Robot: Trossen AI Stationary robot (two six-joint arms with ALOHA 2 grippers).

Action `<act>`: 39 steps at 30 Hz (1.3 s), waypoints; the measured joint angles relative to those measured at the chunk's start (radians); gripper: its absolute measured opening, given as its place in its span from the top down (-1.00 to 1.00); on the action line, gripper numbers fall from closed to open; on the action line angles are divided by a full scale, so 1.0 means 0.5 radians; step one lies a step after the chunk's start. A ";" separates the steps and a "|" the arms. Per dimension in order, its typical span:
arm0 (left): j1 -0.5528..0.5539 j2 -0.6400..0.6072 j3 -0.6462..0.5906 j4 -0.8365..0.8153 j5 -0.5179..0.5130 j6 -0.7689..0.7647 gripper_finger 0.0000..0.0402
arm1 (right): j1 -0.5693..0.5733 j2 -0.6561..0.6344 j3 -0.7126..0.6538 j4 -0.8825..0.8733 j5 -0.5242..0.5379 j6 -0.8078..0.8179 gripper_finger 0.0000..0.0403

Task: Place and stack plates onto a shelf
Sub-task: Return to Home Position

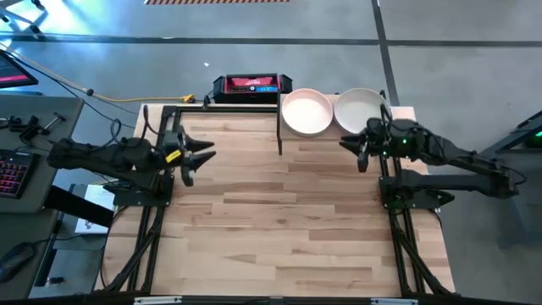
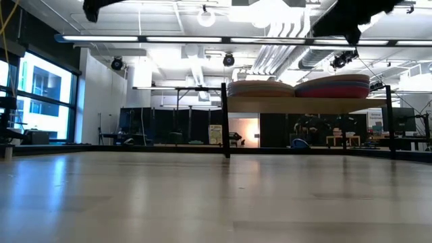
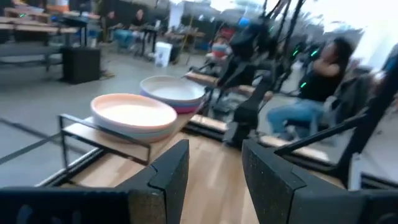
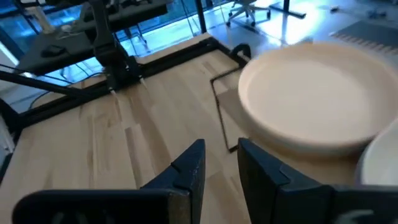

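Note:
The shelf (image 2: pixel 304 105) stands at the table's far right on black posts. It bears two stacks of plates side by side, a left stack (image 1: pixel 306 112) and a right stack (image 1: pixel 360 108), each with a pale plate on top. The low view shows coloured rims in the right stack (image 2: pixel 334 86). My left gripper (image 1: pixel 199 159) hovers open above the table's left side, fingers pointing toward the shelf, nothing between them (image 3: pixel 214 177). My right gripper (image 1: pixel 352 151) hovers open just near of the right stack, with a narrow gap and nothing in it (image 4: pixel 222 171).
Bare slatted tabletop (image 1: pixel 279 220) fills the middle and near part. A red-and-black device (image 1: pixel 252 85) sits beyond the far edge, and a keyboard (image 1: pixel 10 174) lies off the left side. A seated person (image 3: pixel 317 81) shows beyond the table in the left wrist view.

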 joint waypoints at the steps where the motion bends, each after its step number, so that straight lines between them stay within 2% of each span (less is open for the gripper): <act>1: -0.006 -0.038 -0.079 0.084 0.023 -0.004 0.31 | 0.010 -0.035 -0.063 0.026 -0.011 0.033 0.63; 6: -0.011 -0.210 -0.417 0.377 0.154 -0.089 0.31 | 0.070 -0.159 -0.340 0.253 -0.210 0.150 0.63; 13: -0.011 -0.341 -0.734 0.445 0.410 -0.098 0.31 | 0.165 -0.227 -0.619 0.677 -0.444 0.151 0.63; 19: -0.011 -0.354 -0.936 0.625 0.436 -0.141 0.31 | 0.236 -0.222 -0.742 0.783 -0.468 0.172 0.63; 25: -0.011 -0.354 -1.040 0.658 0.437 -0.141 0.31 | 0.328 -0.222 -0.829 0.819 -0.462 0.260 0.63; 33: -0.011 -0.355 -1.053 0.585 0.458 -0.036 0.31 | 0.415 -0.222 -1.055 1.318 -0.453 0.288 0.63; 39: -0.010 -0.355 -1.054 0.444 0.434 -0.034 0.31 | 0.414 -0.222 -1.101 1.313 -0.450 0.233 0.63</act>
